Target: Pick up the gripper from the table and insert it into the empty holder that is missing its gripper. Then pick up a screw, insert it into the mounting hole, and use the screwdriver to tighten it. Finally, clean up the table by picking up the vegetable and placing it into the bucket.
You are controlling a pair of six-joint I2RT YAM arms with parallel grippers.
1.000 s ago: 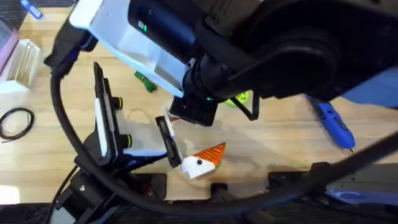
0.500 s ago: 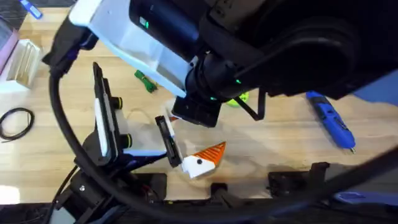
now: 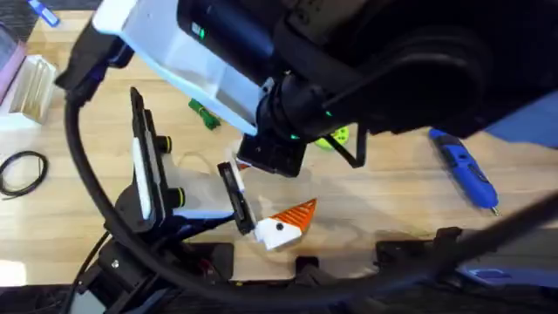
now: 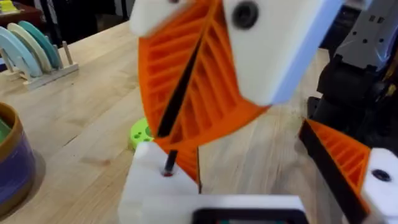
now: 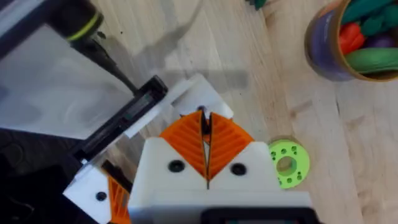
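Note:
My left gripper point(image 4: 249, 155) is open. One of its fingers is the white holder point(image 4: 155, 186). The other finger carries an orange tip point(image 4: 339, 155), which shows in the overhead view too point(image 3: 295, 215). An orange sliver lies against the holder's inner side; I cannot tell whether it is the gripper. My right gripper point(image 4: 171, 134) hangs over the holder, its orange pads point(image 5: 186, 140) pressed together. A thin black screw point(image 4: 170, 162) stands at the holder's mounting hole, right under those tips. The blue screwdriver point(image 3: 466, 174) lies at the right. The dark-green vegetable point(image 3: 205, 115) lies to the left. The bucket point(image 5: 348, 40) holds toy vegetables.
A bright green disc point(image 3: 338, 137) lies near the right gripper. The black-and-white part with yellow knobs point(image 3: 146, 170) at the left is the body of my left gripper. A plate rack point(image 4: 31, 50) and a black cable loop point(image 3: 22, 170) sit far left. The right arm looms large over the table's middle.
The right arm shifted a little to the right and back again. The left gripper, screwdriver and vegetable have not moved.

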